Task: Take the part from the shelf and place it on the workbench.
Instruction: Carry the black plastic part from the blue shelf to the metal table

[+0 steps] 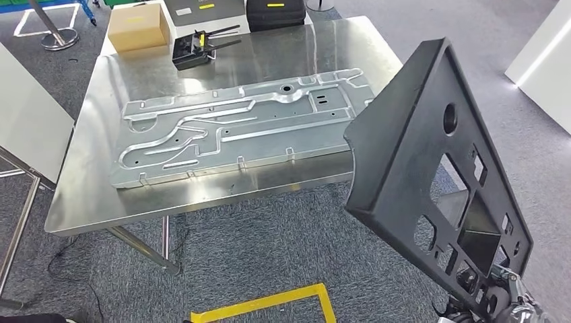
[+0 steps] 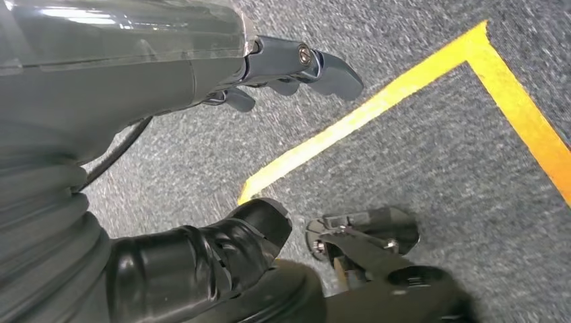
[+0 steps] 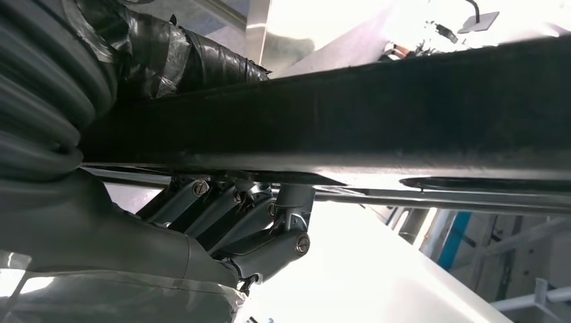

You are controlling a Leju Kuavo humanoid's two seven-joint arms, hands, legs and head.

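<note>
A large black plastic panel [image 1: 431, 168] with several cut-outs stands tilted in the air at the right of the head view, its upper edge over the workbench's right front corner. My right hand [image 1: 501, 299] grips its lower end. In the right wrist view the black panel [image 3: 350, 108] crosses the picture, with the fingers [image 3: 242, 215] curled under its edge and the thumb above it. My left hand [image 2: 269, 74] hangs over the grey carpet, fingers apart and holding nothing. The steel workbench [image 1: 87, 195] lies ahead.
A long stamped metal plate [image 1: 236, 128] covers the middle of the bench. A cardboard box [image 1: 138, 27] and a black tool case [image 1: 192, 50] sit at the far edge. Yellow floor tape [image 1: 269, 306] marks the carpet before the bench. A white cabinet [image 1: 545, 60] stands at right.
</note>
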